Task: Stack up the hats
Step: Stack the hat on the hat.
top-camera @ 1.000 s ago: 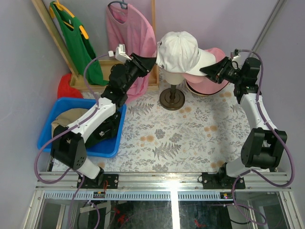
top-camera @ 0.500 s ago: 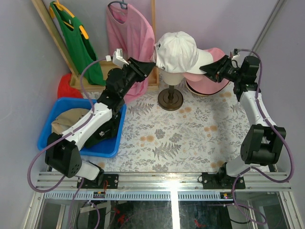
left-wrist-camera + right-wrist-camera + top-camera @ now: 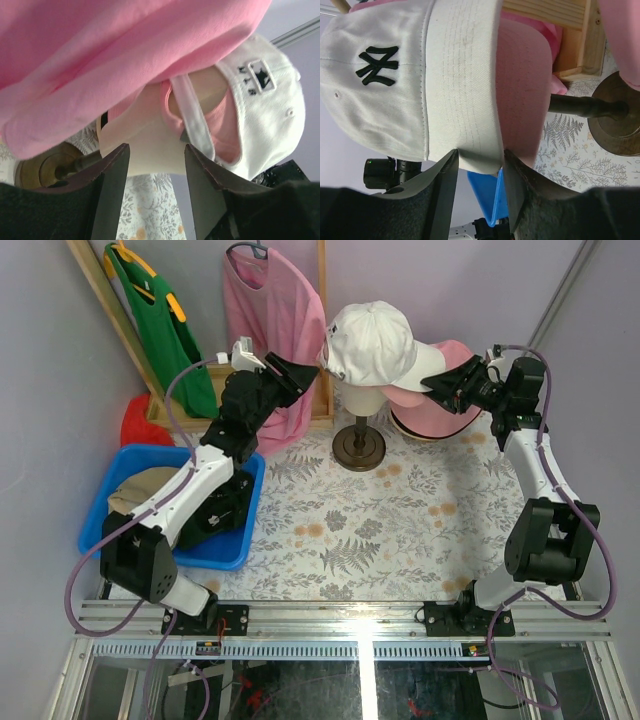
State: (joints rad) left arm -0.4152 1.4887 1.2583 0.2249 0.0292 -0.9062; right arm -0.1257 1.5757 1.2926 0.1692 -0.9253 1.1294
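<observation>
Two sets of jaws apart: left gripper (image 3: 308, 370) at nine o'clock of the white cap (image 3: 370, 340), right gripper (image 3: 440, 390) at three, so ease both straight back, don't snag it!

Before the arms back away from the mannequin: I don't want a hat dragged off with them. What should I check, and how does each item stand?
1. Left gripper free of fabric: ok. Its jaws are apart with nothing between them.
2. Right gripper free of the brim: cannot tell. The brim tip lies between its fingers.
3. White cap seated on the mannequin head: ok.
4. Pink cap under the white cap: ok. Its brim shows beneath the white one.
5. Pink shirt clear of the left gripper: cannot tell. It hangs right beside it.
</observation>
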